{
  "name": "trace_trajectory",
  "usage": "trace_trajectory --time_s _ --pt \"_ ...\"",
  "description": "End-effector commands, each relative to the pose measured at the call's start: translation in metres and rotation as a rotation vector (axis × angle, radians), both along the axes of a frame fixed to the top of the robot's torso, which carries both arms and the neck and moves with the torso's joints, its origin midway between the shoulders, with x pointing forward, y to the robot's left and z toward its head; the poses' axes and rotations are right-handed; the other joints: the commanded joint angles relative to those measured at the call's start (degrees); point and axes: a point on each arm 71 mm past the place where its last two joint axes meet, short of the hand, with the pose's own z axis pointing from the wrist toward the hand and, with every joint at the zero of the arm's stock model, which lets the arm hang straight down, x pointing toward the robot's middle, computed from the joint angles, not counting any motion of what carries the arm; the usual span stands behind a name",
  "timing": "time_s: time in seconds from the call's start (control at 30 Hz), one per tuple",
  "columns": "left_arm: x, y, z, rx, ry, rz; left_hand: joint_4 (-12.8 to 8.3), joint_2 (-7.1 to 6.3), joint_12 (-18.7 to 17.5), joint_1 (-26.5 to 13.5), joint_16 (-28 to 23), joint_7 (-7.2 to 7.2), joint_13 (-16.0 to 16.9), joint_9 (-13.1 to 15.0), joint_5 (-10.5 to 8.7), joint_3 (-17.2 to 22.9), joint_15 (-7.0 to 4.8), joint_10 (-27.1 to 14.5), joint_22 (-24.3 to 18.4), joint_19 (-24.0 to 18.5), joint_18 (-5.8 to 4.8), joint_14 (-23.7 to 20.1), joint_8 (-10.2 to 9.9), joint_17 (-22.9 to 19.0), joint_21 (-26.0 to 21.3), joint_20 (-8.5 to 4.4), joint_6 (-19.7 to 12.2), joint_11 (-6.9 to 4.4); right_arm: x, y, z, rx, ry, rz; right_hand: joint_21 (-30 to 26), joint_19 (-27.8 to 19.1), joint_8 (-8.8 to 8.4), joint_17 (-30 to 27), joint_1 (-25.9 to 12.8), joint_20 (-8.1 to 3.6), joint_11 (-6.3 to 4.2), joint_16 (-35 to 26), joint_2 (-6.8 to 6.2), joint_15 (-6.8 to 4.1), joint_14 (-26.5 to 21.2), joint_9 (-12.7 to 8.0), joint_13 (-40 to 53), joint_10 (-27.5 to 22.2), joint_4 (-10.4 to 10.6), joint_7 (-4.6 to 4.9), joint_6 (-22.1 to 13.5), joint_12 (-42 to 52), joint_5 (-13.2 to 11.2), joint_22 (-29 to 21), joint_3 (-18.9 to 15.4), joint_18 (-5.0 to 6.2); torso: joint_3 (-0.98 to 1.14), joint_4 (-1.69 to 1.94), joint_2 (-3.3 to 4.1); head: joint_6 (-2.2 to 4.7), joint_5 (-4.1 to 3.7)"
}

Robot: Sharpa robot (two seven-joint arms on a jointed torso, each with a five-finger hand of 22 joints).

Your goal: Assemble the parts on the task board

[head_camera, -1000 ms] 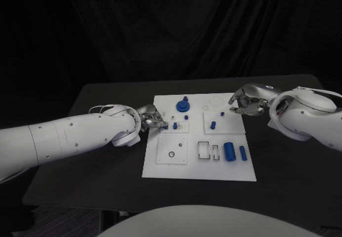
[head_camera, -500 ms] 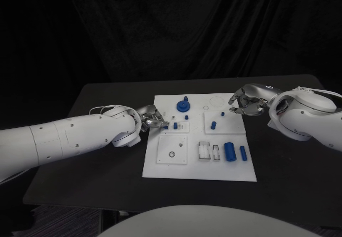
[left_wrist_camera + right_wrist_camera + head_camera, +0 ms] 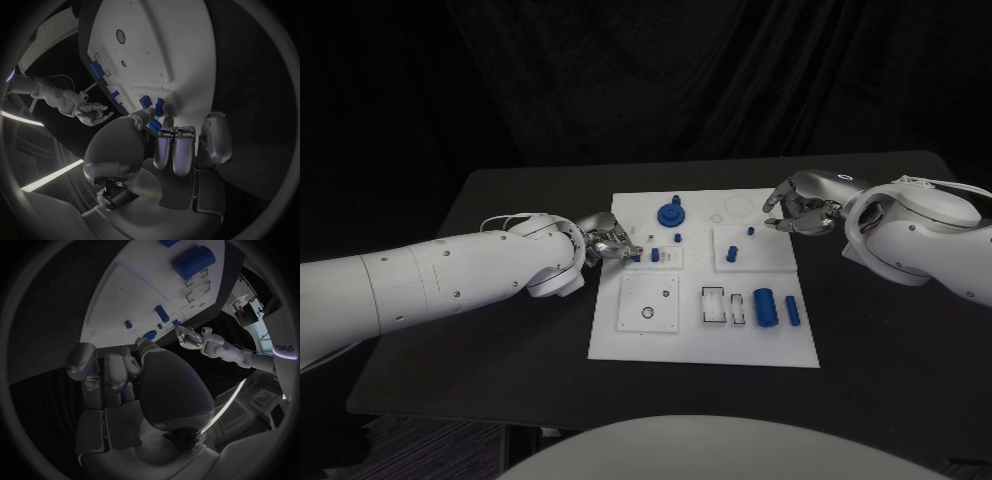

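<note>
White task board (image 3: 704,340) sits in the middle of the black table (image 3: 488,350), so I'll place everything off that. The left hand (image 3: 607,244) is right at the board's left edge, about level with the small plate holding the pegs, and its fingers (image 3: 177,150) are curled in over the edge. There's a small blue peg (image 3: 157,107) right at its fingertips in the left wrist view, but honestly I can't tell if it's actually pinching it or just touching it. From the head camera a short blue peg (image 3: 655,255) stands in the little plate just beside that hand.

The right hand (image 3: 798,212) hovers at the board's far right corner, fingers curled inward, nothing visibly in them as far as I can see. A tiny blue pin (image 3: 749,231) stands just beside it on the board.

Other parts: a blue knob-shaped piece (image 3: 672,213) stands near the far edge of the board, roughly mid-width. A fat blue cylinder (image 3: 764,307) lies on the board's near right part, with a thinner blue rod (image 3: 792,311) just beside it toward the right edge. Two small rectangular slots (image 3: 714,305) sit next to the cylinder on its other side, and a square plate with a round hole (image 3: 648,303) is at the near left.
</note>
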Motion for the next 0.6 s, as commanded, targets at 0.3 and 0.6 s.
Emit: trace_trajectory --time_s 0.3,0.6 --pt "-0.0017 -0.0021 -0.0032 -0.009 0.010 -0.027 5.84 -0.31 0.20 -3.08 0.37 0.82 15.04 0.33 -4.26 -6.73 0.46 5.97 2.78 -0.08 -0.11 5.96 -1.19 15.08 -0.64 0.78 0.72 0.74 -0.0001 -0.0005 -0.0025 -0.017 0.020 -0.015 -0.35 -0.47 0.31 -0.07 0.43 0.13 0.18 -0.29 0.12 0.07 -0.44 0.09 -0.08 -0.26 -0.06 -0.08 0.41 -0.22 0.33 6.69 0.42 1.12 -0.02 -0.01 0.01 -0.01 0.08" --pt "-0.0010 -0.0012 -0.0032 -0.015 0.007 -0.037 9.18 2.29 0.20 -10.65 0.37 0.80 15.04 0.52 -7.31 -15.26 0.50 5.97 3.26 0.10 -0.12 5.96 -1.63 15.08 -0.80 0.85 1.38 0.79 -0.0001 -0.0006 -0.0029 -0.020 0.025 -0.017 -0.35 -0.47 0.31 -0.07 0.43 0.13 0.18 -0.29 0.12 0.07 -0.44 0.09 -0.08 -0.26 -0.06 -0.08 0.41 -0.22 0.33 6.69 0.42 1.12 0.00 0.02 0.03 -0.01 0.09"
